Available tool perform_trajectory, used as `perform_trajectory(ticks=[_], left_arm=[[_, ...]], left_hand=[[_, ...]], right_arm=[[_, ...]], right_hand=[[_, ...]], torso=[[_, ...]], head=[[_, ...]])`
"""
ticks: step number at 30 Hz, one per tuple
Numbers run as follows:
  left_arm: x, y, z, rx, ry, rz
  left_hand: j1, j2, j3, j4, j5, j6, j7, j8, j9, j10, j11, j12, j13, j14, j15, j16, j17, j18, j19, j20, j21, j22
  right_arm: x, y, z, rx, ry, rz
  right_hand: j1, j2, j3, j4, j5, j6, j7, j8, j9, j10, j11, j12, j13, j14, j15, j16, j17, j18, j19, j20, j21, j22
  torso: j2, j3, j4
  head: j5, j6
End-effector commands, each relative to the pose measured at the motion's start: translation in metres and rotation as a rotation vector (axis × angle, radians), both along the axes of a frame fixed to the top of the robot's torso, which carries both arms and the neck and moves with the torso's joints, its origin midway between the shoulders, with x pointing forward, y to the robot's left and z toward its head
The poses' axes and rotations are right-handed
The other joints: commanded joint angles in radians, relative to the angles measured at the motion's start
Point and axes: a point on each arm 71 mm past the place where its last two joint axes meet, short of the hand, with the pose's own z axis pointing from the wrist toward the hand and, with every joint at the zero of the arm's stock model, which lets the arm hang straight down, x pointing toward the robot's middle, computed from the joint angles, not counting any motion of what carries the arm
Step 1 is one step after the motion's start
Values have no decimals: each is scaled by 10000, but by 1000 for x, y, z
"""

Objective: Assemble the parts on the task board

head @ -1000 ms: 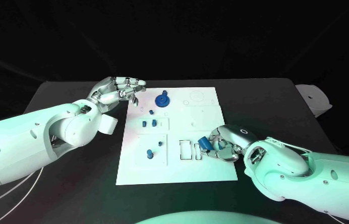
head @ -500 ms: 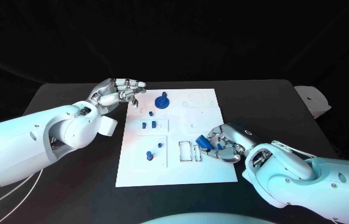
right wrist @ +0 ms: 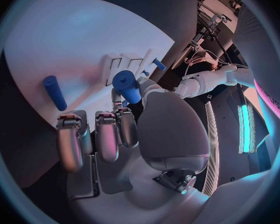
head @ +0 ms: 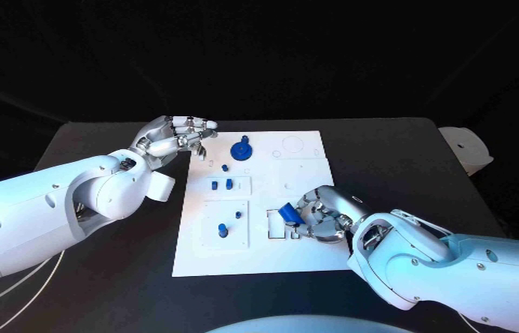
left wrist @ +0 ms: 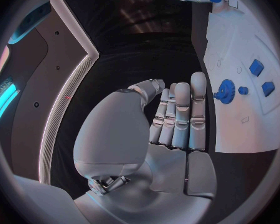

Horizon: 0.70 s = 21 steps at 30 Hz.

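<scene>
We see right robot hand [head: 316, 217] grasping blue part [head: 289, 213], just above rectangular slots [head: 279, 224] near front edge of task board [head: 308, 254]. Left robot hand [head: 173, 135] holds nothing, fingers together but uncurled, hovering at board's far left corner near blue gear [head: 242, 151]. Risk, we judge: part tilted in grasp, may jam at slot rim or slip; fingers hide slot, alignment uncertain.

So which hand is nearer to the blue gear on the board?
Left. The left hand hovers just beside the blue gear; the right hand is at the board's near end.
</scene>
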Motion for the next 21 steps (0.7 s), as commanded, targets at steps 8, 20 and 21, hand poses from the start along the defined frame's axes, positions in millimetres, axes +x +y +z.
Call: perform_trajectory(ticks=[8, 20, 21], left_arm=[[-1, -3, 1, -143, 0, -199], [-2, -3, 1, -140, 33, -234], [-2, -3, 1, -139, 36, -237]], left_hand=[[-122, 8, -40, -37, 48, -3, -45, 11, 4, -67, 4, 46, 16, -74, -13, 33, -16, 154, 27, 62, -32, -12], [-122, 8, -40, -37, 48, -3, -45, 11, 4, -67, 4, 46, 16, -74, -13, 33, -16, 154, 27, 62, -32, -12], [-122, 8, -40, -37, 48, -3, -45, 11, 4, -67, 4, 46, 16, -74, -13, 33, -16, 154, 27, 62, -32, -12]], right_arm=[[0, 15, -9, -113, 917, 612], [6, 17, -13, -431, 818, 636], [7, 17, -13, -467, 799, 645]], right_hand=[[-1360, 144, -554, 9, -206, 538, -434, 334, 426, 185, -55, -62, 1438, 880, -73, 44, 1898, -142, 1027, -56, 44, 2632], [-1641, 236, -722, 9, -297, 618, -478, 413, 490, 201, -88, -56, 1462, 885, -98, 55, 1920, -142, 1027, -73, 44, 2632], [-1678, 231, -756, 10, -306, 633, -486, 431, 503, 199, -94, -64, 1459, 885, -103, 56, 1922, -142, 1027, -77, 44, 2632]], torso=[[4, 11, -11], [12, 12, -11], [12, 15, -13]], head=[[49, -39], [76, -61], [82, -62]])
